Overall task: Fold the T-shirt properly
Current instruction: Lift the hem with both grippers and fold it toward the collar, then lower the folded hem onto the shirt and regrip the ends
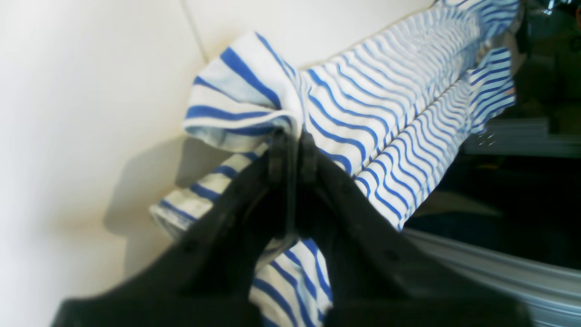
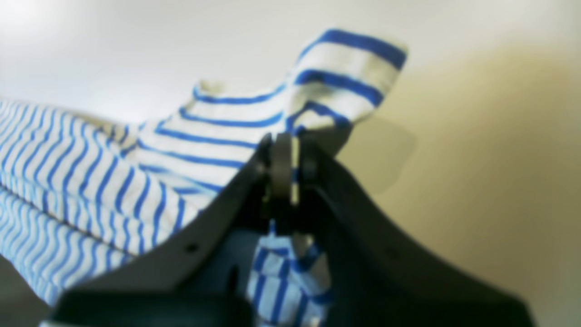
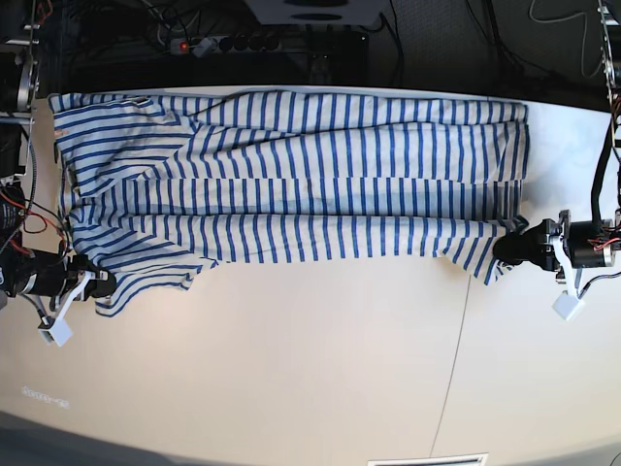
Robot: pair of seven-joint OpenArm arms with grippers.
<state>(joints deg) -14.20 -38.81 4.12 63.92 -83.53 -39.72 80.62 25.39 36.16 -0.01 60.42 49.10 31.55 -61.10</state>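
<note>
The T-shirt (image 3: 291, 184), white with narrow blue stripes, lies stretched across the far half of the white table (image 3: 310, 369). Its near edge is pulled up into a long fold. My left gripper (image 3: 506, 249) is at the right end of that near edge. In the left wrist view the left gripper (image 1: 292, 138) is shut on a bunch of striped fabric (image 1: 254, 104). My right gripper (image 3: 100, 283) is at the left end, by a sleeve. In the right wrist view the right gripper (image 2: 286, 143) is shut on the T-shirt's striped cloth (image 2: 218, 131).
The table's far edge (image 3: 291, 89) runs just behind the shirt, with dark cables and equipment (image 3: 243, 39) beyond it. A seam (image 3: 456, 349) crosses the table top right of centre. The shirt's end hangs near the table edge in the left wrist view (image 1: 490, 81).
</note>
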